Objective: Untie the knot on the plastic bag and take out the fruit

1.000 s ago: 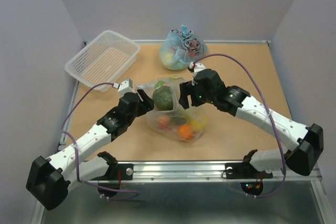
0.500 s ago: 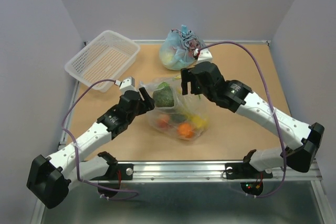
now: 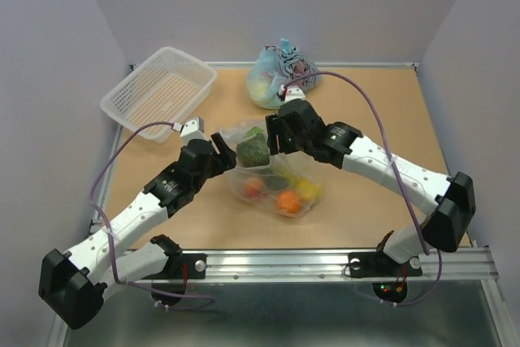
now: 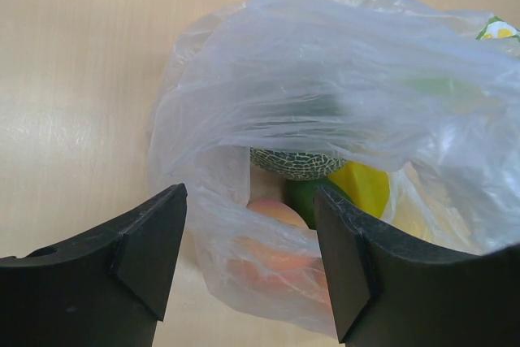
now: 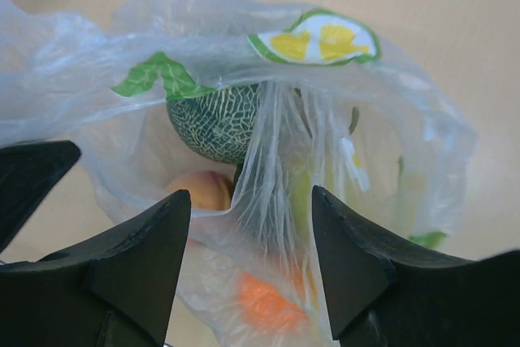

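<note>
The see-through plastic bag lies in the middle of the table with its mouth loose. The green melon sits at the mouth. A peach, an orange and a lemon lie deeper inside. My left gripper is open at the bag's left edge. In the left wrist view bag film and the peach lie between its fingers. My right gripper is open just right of the melon. In the right wrist view a pleat of film hangs between its fingers above the orange.
A white mesh basket stands at the far left. A knotted light-blue bag with cartoon print sits at the far middle, just behind the right arm. Grey walls close in three sides.
My right gripper has risen off the bag's right side and swung left to the melon. My left gripper has stayed at the bag's left edge.
</note>
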Available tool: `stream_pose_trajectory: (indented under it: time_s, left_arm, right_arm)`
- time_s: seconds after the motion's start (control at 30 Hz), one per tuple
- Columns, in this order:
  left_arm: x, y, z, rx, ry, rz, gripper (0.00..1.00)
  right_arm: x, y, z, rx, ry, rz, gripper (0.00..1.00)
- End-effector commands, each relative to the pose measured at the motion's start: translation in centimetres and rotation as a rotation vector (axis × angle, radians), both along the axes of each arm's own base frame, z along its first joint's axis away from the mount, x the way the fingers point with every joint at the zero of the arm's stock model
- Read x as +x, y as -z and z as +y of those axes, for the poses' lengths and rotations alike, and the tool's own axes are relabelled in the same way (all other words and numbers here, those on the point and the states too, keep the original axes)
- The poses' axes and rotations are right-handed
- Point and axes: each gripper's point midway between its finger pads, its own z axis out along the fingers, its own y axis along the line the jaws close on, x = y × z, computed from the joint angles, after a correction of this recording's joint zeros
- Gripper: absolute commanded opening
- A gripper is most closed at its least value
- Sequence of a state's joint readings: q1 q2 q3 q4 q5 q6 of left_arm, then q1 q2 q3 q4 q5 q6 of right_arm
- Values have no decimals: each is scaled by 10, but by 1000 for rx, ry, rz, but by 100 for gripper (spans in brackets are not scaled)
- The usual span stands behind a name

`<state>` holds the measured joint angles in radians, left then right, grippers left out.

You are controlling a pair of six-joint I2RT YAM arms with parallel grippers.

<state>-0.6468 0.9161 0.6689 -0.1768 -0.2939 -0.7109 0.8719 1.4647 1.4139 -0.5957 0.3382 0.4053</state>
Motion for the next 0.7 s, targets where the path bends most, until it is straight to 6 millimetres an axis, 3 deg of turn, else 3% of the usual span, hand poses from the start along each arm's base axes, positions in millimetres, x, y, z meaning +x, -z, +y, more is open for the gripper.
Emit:
stream_pose_trajectory:
  time_s: [0.0, 0.17, 0.2, 0.4, 0.5, 0.63, 0.67]
  left_arm:
    - [-1, -29, 1, -29, 5, -62, 74]
    - [-10, -37, 3, -37, 34, -81, 74]
    - [-12, -40, 3, -43, 42, -87, 74]
    - [-25, -48, -8, -73, 134, -92, 74]
    - [-32, -52, -23, -72, 237, -111, 74]
    - [-37, -61, -43, -70, 332, -122, 74]
    - [-34, -67, -49, -62, 346, -129, 74]
  right_arm:
    - [1, 28, 21, 82, 12, 60, 65]
    - [18, 53, 26, 85, 86, 42, 64]
    - [20, 68, 27, 61, 93, 57, 64]
    - [24, 100, 33, 43, 96, 76, 55]
    - [15, 104, 35, 46, 44, 94, 41]
    - [-2, 89, 31, 65, -41, 86, 5]
    - [-8, 81, 25, 76, -57, 71, 2]
